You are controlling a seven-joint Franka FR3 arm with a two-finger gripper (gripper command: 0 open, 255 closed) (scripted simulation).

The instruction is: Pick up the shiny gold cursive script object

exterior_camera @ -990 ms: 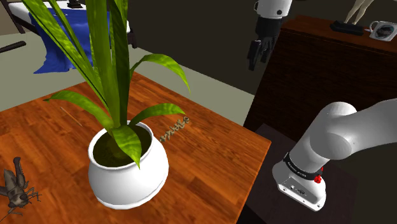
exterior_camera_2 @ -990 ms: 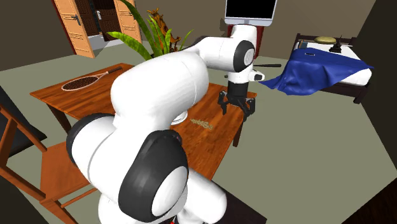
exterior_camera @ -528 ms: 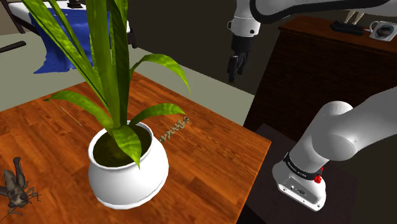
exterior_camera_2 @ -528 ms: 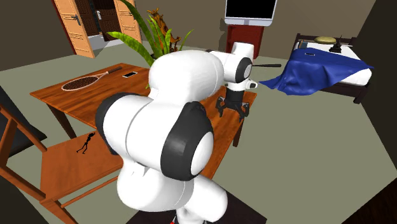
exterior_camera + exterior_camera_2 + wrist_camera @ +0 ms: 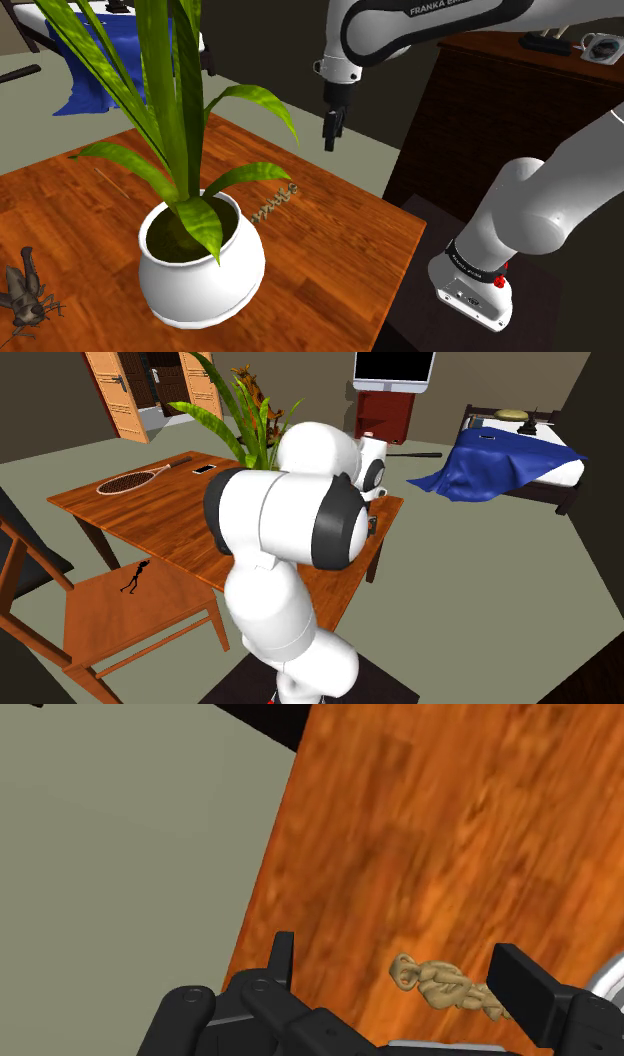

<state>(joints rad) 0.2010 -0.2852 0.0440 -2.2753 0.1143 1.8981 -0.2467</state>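
arm [image 5: 420, 25]: arched over table [image 5: 340, 255] | tool [image 5: 330, 133]: pointing down, spread apart | gold script [image 5: 445, 986]: beneath, untouched

Potted plant [image 5: 200, 270], wooden table [image 5: 340, 250], blue cloth [image 5: 100, 60], perhaps an insect figure [image 5: 25, 295]

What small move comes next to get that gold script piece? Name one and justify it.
Probably lower the gripper toward the table with a slight shift toward the white pot. In the shoulder view it hangs well above the gold script piece; in the wrist view the open fingers stand apart with the piece between them, nearer one finger and untouched.
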